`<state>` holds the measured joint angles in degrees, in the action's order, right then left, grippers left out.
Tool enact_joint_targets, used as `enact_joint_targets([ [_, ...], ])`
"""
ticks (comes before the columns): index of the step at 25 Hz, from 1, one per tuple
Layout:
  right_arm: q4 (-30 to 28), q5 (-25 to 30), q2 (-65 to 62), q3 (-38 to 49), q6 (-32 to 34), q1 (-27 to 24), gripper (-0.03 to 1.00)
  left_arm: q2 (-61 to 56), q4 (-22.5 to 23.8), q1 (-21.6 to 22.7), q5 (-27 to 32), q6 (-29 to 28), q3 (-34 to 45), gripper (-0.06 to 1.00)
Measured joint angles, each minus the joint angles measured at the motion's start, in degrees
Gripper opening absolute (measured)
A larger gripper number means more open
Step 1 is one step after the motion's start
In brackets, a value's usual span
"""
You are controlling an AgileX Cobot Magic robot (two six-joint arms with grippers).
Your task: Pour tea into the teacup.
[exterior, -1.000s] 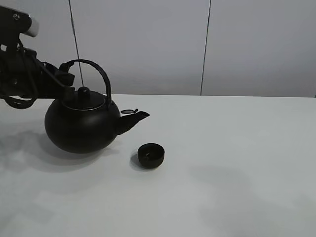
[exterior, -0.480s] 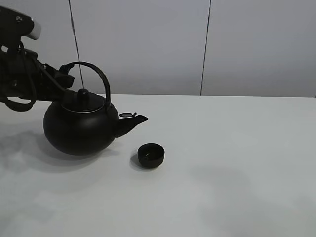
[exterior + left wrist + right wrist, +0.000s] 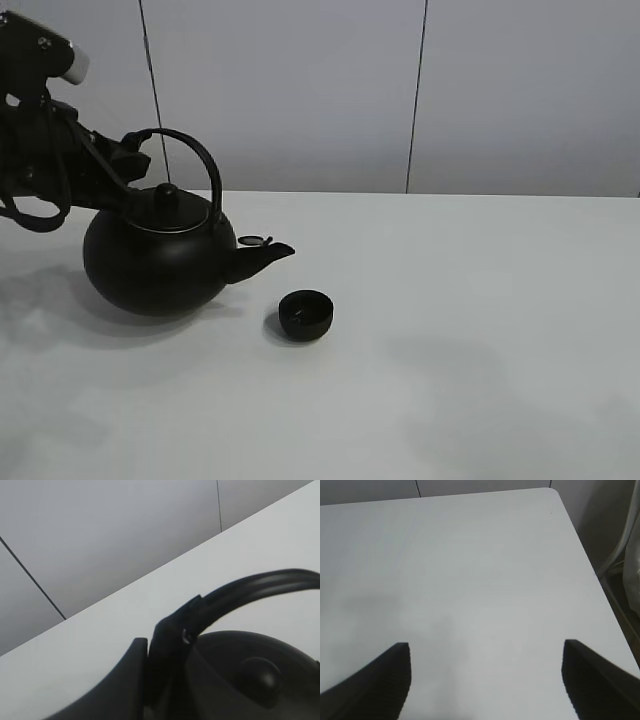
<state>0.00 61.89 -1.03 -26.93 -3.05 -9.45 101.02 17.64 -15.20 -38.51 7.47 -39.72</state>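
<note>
A big round black kettle with an arched handle is held just above the white table at the left, its spout pointing right. The tiny matte-black teacup sits just right of and below the spout, apart from it. My left gripper is shut on the kettle's handle at its left end; the left wrist view shows the fingers clamped on the handle above the lid knob. My right gripper is open and empty over bare table, out of the exterior view.
The table's far-right corner and edge show in the right wrist view, with a pale chair or curtain beyond. A grey panelled wall stands behind the table.
The kettle has moved a little to the left and tipped forward, its spout dropping slightly toward the teacup. The left arm moved with it. The teacup has not moved.
</note>
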Motion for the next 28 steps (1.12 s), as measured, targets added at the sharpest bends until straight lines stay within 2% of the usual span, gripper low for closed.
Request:
enact_joint_targets([
  [9, 0.00, 0.00, 0.00, 0.00, 0.00, 0.00, 0.57, 0.00, 1.24, 0.00, 2.24, 0.17, -3.15, 0.12],
  [28, 0.00, -0.05, 0.00, 0.00, 0.03, 0.00, 0.57, 0.00, 4.56, 0.00, 2.51, -0.91, -3.16, 0.12],
])
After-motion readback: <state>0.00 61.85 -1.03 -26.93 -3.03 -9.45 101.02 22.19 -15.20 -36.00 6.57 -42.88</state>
